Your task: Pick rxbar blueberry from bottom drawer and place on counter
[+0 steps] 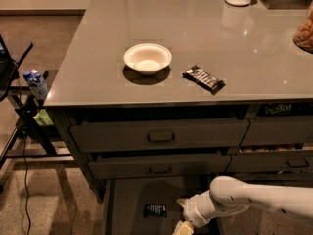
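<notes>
The gripper [183,225] is hanging low over the open drawer [131,196], just right of the rxbar [155,210] lying on its floor; it is wide open and empty

Rxbar blueberry [155,210]: small flat dark-wrapped bar with pale print, lying flat on the floor of the open bottom drawer [128,199], below the glossy grey counter [205,28]; tool [182,223] just right of it.

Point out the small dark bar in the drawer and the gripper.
small dark-wrapped rxbar blueberry [154,210]: camera view, wrapper centre.
pale gripper [182,227]: camera view, its tip, over dark grey bottom drawer [127,204].
</notes>
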Robot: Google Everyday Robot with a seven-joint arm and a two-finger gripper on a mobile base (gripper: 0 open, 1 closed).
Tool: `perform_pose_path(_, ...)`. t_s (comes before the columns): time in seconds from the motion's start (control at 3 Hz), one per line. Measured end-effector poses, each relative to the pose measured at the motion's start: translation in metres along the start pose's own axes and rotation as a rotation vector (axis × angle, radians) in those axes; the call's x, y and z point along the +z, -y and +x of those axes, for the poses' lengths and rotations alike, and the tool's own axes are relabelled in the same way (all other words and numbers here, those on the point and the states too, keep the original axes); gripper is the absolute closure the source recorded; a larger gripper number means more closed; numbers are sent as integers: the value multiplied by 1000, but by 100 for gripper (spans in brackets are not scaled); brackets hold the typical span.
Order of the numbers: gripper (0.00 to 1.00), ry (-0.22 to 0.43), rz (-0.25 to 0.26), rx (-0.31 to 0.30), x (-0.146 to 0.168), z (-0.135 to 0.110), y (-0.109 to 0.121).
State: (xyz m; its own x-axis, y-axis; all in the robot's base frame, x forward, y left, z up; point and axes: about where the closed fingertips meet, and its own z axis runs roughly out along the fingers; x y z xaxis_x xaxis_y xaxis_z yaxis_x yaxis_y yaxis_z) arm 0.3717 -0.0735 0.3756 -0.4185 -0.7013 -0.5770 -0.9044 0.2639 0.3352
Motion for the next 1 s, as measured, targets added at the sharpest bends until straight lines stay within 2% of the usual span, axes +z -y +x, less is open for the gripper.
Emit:
perform_pose_path(0.33, 0, 0, 0, 0, 0, 0, 0)
perform_pose_path(0.67, 0, 7, -9, -6, 25, 5, 5)
perform_pose_path(1.0, 0, 31, 8, -23, 60, 8, 29)
